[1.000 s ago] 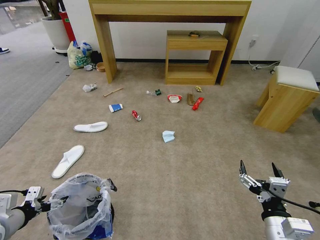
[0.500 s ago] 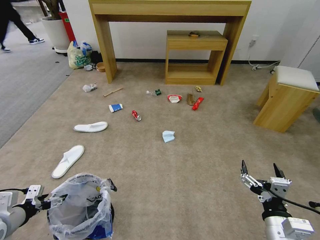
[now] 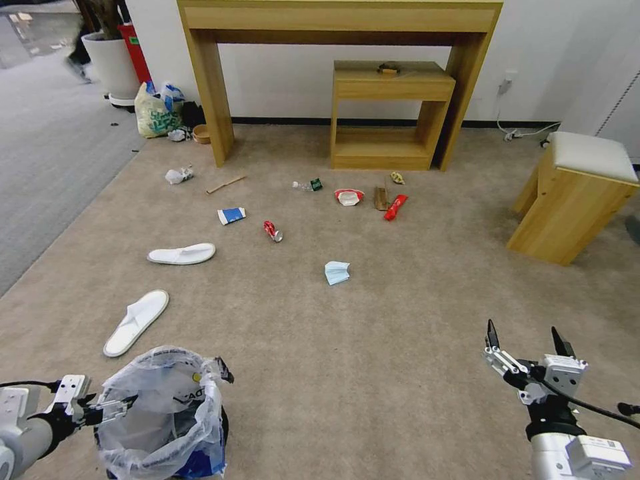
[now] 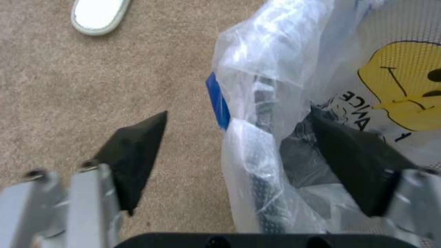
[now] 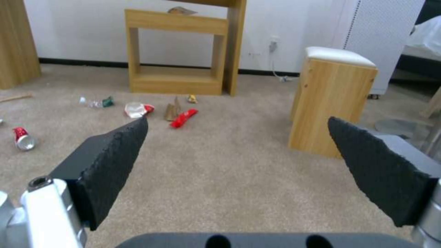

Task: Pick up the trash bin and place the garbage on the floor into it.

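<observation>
Your trash bin (image 3: 163,417) stands upright on the floor (image 3: 347,373) near the robot's left side. It is small, round and black, with a crinkly see-through bag in it, and you cannot tell what lies inside. Your left gripper (image 4: 239,144) is spread wide across the bin's rim, one finger outside and one inside the bag. Your right gripper (image 3: 527,337) hangs spread apart and empty above bare carpet. A white slipper (image 3: 135,322) lies just beyond the bin, its long side pointing away and rightward.

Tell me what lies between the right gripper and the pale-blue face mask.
Nothing: in the head view, bare beige carpet runs from the open right gripper up to the face mask.
</observation>
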Controlling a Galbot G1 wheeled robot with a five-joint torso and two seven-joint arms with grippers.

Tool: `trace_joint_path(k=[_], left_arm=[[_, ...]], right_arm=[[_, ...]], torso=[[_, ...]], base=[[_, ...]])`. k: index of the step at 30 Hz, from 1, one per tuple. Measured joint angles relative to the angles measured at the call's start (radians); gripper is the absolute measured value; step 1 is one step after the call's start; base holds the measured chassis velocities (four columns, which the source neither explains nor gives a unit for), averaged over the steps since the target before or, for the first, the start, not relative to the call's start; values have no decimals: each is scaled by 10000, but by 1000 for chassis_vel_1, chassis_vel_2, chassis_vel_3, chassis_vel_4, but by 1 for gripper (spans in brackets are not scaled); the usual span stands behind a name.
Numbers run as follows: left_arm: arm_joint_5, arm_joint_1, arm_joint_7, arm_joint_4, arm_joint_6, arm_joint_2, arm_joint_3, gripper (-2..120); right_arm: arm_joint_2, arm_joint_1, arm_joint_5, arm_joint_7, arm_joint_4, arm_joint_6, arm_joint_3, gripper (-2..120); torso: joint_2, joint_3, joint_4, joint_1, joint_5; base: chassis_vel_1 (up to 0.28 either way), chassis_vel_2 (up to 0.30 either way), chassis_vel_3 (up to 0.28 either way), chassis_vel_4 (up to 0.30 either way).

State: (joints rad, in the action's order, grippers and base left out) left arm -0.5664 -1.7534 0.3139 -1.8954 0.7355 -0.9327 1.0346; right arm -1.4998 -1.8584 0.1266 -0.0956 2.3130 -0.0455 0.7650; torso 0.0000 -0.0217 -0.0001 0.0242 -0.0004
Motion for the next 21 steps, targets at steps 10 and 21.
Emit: trace_joint_path(k=[10,21], left_arm=[[67,49,36,39,-1,-61,-86,42],[20,44,142,31,-3,-144,-77,6]], right_arm=[[-9,12,39,-32,-30,-52,-11,100],[-7,36,63,-165,-47,-41,-4,100]], torso=[[0,0,0,0,0],[0,0,1,0,0]], base=[[0,0,0,0],[0,0,0,0]])
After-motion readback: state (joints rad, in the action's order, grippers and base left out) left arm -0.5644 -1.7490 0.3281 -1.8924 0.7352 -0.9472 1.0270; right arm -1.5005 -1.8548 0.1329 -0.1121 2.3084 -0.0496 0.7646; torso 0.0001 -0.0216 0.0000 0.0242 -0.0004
